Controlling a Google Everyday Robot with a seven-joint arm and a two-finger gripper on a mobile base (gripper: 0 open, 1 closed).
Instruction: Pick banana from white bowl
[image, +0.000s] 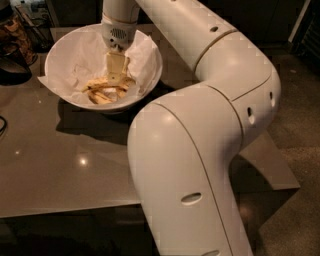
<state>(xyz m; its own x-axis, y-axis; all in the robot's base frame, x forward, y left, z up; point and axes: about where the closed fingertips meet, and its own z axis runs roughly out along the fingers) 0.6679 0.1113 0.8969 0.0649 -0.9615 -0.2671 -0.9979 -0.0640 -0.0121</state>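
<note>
Hanging inside the white bowl (57, 60), the hand (115, 79) apparently touches the banana (101, 93); grip unreadable.

we find the gripper (115, 79) down inside the white bowl (54, 56), entering from above, right over the banana (102, 91). the bowl's mouth is wide and open overhead, with room to the gripper's left. crumpled paper (77, 65) lines the walls and rises past the rim on the right. our own arm (210, 120) blocks the whole right and front-right side. the table (55, 165) in front of the bowl gives us open passage. dark objects (12, 35) crowd the far left edge, near the bowl.
</note>
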